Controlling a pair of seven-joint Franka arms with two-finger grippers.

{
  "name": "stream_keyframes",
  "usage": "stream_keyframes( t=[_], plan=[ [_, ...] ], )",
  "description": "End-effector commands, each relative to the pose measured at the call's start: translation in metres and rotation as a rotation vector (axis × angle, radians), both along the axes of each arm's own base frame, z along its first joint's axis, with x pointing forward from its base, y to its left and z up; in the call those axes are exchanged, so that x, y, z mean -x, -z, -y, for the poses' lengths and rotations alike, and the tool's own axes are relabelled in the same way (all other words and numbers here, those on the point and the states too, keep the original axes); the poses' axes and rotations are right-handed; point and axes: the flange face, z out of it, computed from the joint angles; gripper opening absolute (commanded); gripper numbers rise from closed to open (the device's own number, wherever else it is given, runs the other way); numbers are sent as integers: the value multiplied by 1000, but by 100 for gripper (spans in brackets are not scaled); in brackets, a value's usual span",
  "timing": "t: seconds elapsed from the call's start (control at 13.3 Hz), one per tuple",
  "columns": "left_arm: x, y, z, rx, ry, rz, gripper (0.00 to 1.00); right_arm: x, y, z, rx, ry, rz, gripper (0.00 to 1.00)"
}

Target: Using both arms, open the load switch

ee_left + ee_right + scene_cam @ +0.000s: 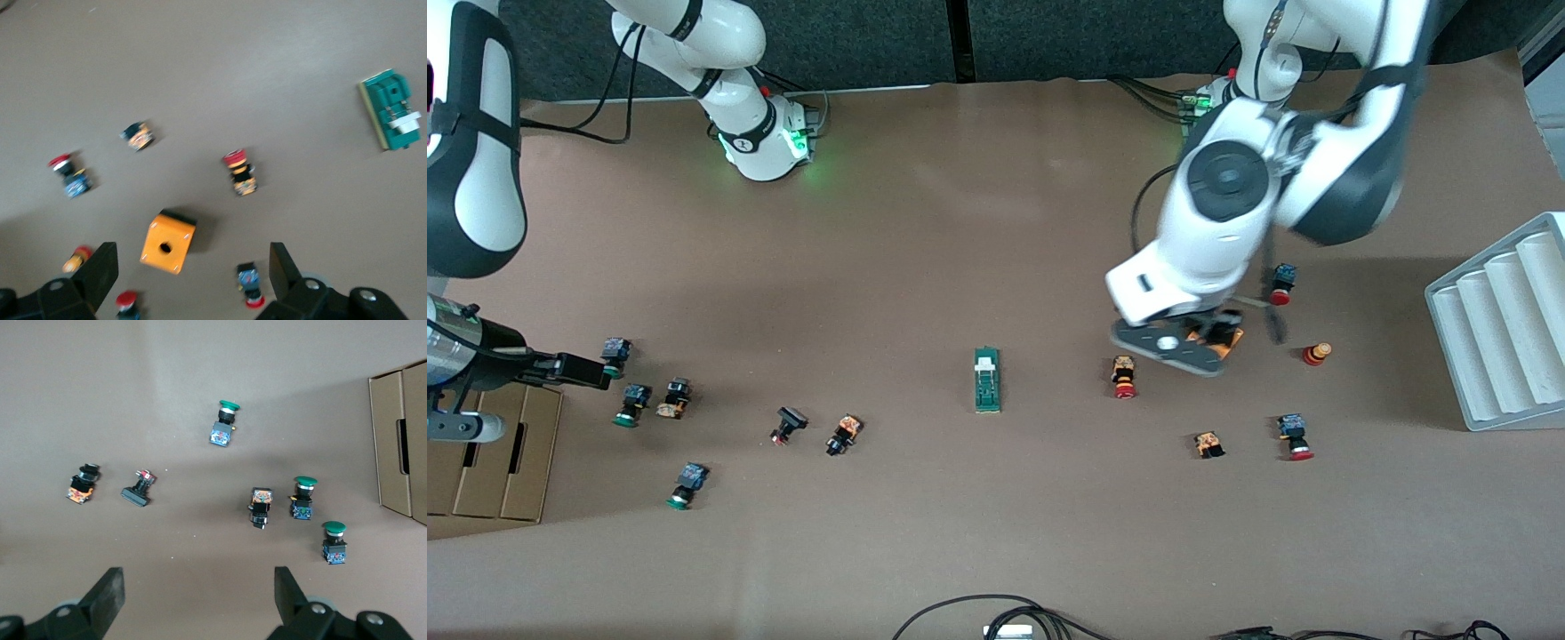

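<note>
Load switch alone mid-worktop, both arms' jaws wide and empty

The slim green load switch (pixel 987 380) lies flat on the brown worktop (pixel 960 222), long axis running toward the front camera, white tab at the end nearest the bases. The left gripper (pixel 190 277) hangs over an orange cube (pixel 168 241); the right gripper (pixel 199 600) hangs over green-capped buttons (pixel 301 499).

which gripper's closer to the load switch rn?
Left. The left gripper hangs open over the orange cube, a short way off the load switch. The right gripper, open, is over the green-capped buttons by the cardboard box.
</note>
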Motion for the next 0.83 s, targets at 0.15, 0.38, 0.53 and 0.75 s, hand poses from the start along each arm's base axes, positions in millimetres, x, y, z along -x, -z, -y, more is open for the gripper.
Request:
stream_keyframes(
  t=[0.15,0.38,0.53,0.75],
  plan=[
    [-13,-44,-80,56,-146,-53,100,27,-33,5,0,28,14,100],
    [-20,-64,-109,48,-192,-41,100,30,-26,-2,-2,-85,0,100],
    [-28,-68,-150,58,-242,-42,100,33,-32,-1,-2,-79,6,100],
    [-30,-79,-192,65,-190,-35,100,36,-29,-7,-2,-76,-34,100]
  ],
)
